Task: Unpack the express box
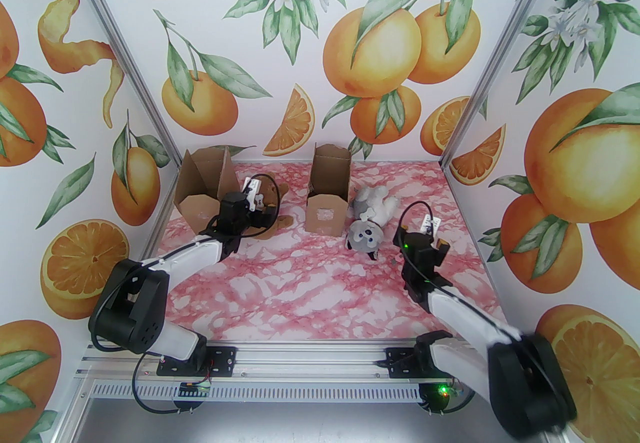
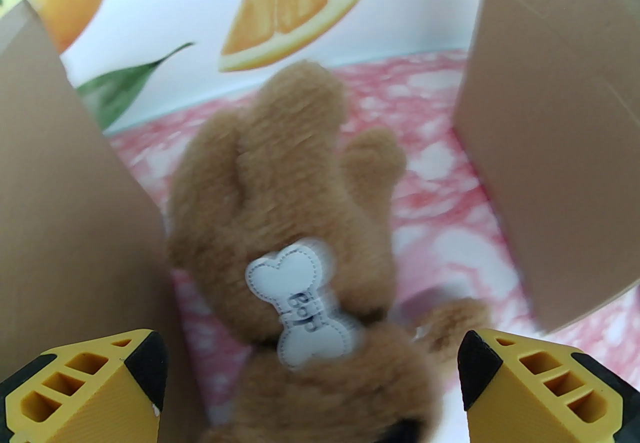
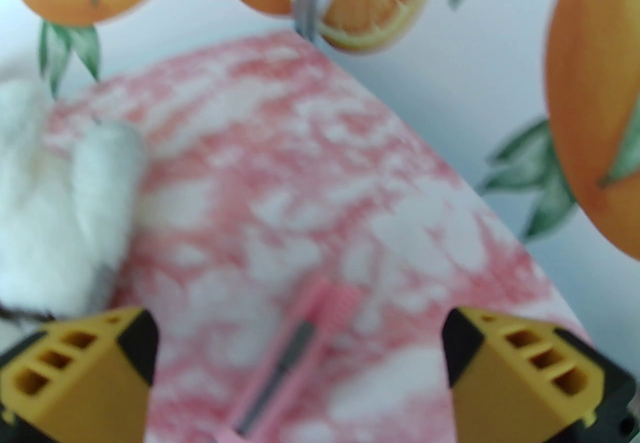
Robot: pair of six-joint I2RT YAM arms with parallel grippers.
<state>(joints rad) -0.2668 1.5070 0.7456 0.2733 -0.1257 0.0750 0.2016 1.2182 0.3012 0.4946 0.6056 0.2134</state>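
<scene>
Left hand (image 1: 257, 201) first, from the top camera. Its jaws are spread wide with nothing in them, right over a brown plush dog (image 1: 280, 223). The dog lies on the table (image 1: 300, 301) between the left cardboard box (image 1: 200, 196) and the middle cardboard box (image 1: 327, 201). Both boxes stand flaps-up at the far side. The right hand (image 1: 434, 233) is wide open and empty too, near a grey plush dog (image 1: 369, 226) lying just right of the middle box.

Left wrist cam: the yellow fingers (image 2: 100, 381) straddle the brown dog, with cardboard on both sides. There's a white bone tag (image 2: 302, 298) at its neck. I can't tell if anything touches yet.

Right wrist cam is blurry. The pale plush is at the left edge, and a small pink stick thing (image 3: 305, 341) lies on the table, no idea what.

My guess on handling is that the plush is light, squishy, grippy and unbreakable. I'd pinch it round the torso, not the tag or an ear. The boxes look like thin, light cardboard that would slide or tip if bumped, so I'd hold a wall, not a flap.
</scene>
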